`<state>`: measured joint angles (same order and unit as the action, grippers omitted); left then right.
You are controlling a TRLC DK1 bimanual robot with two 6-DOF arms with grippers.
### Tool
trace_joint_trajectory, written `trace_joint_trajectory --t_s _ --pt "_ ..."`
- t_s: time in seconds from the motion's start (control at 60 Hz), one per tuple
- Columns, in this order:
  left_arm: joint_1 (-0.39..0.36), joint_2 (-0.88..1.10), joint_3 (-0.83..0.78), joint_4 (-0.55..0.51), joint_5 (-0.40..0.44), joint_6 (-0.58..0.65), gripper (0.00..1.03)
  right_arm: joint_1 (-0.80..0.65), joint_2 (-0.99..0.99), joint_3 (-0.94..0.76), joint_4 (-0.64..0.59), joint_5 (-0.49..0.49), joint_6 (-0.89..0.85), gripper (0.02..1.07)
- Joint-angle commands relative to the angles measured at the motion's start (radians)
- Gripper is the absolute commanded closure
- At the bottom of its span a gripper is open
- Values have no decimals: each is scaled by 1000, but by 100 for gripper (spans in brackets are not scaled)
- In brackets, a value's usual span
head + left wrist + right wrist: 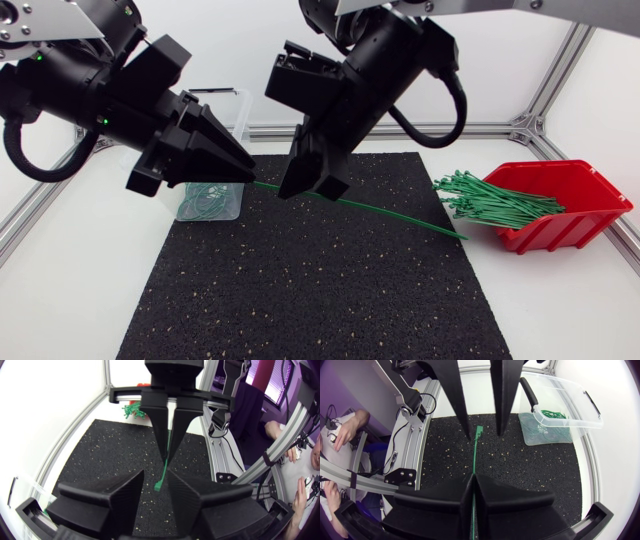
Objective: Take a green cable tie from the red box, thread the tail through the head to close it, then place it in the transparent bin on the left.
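Note:
A straight green cable tie hangs high over the black mat. My right gripper is shut on it near its head end, and its long tail points toward the red box. In the right wrist view the tie runs ahead from my shut right gripper to its head, which sits between the spread fingers of my left gripper without touching either. In the left wrist view the tie's head floats just ahead of my open left gripper, under the right gripper.
The red box holds a bunch of green ties spilling over its left side. The transparent bin, at the mat's back left behind my left gripper, holds looped ties. The black mat covers the table's middle.

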<state>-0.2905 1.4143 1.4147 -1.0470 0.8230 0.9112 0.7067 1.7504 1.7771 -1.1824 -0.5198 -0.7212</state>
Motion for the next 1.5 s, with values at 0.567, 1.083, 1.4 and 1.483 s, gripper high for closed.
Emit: trace_joint_trajectory --t_s 0.567,1.083,1.4,1.483 --pt "76 -109 -276 745 246 -730 35 -171 -186 -189 283 -283 324 102" --pt "125 -49 -396 1467 367 -1462 35 -231 -184 -252 587 -410 602 102" --pt "91 -21 -392 1501 373 -1496 36 -243 -170 -315 799 -433 755 102" --pt "79 -5 -385 1510 373 -1500 36 -240 -164 -323 828 -434 779 102"
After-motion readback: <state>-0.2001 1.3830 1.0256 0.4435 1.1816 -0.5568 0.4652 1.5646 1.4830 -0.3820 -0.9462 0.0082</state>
